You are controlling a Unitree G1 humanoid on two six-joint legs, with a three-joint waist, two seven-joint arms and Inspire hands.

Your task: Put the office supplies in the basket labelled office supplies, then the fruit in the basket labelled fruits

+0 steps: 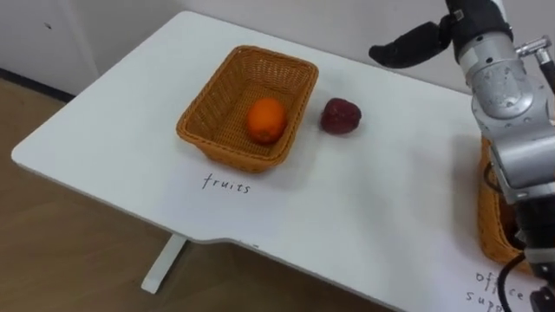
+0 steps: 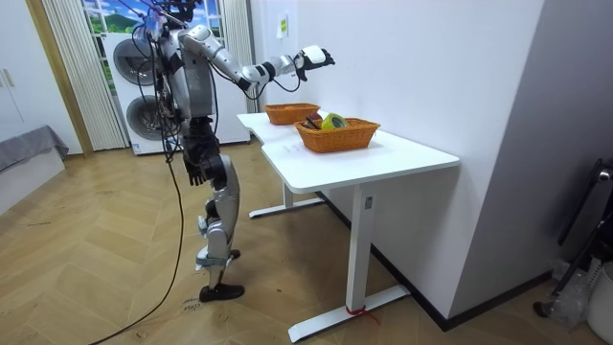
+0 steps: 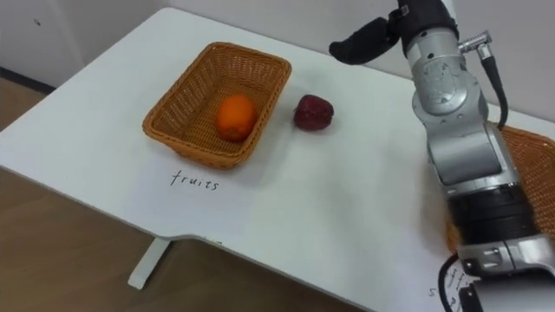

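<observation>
A wicker fruit basket (image 1: 221, 104) stands on the white table (image 1: 364, 199) above the handwritten word "fruits", with an orange (image 1: 266, 120) inside. A dark red apple (image 1: 341, 115) lies on the table just right of that basket. My right hand (image 1: 406, 45) hovers high over the table's far edge, beyond and to the right of the apple, fingers straight and holding nothing. A second wicker basket (image 3: 531, 160) for office supplies sits at the right, partly hidden behind my right arm. My left hand (image 2: 196, 172) hangs at my side.
In the room view I stand at the table's long side, with the wall beyond it. The office basket (image 2: 337, 134) holds a yellow-green item and dark items. Washing machines (image 2: 134, 72) stand behind me. The apple lies between the baskets.
</observation>
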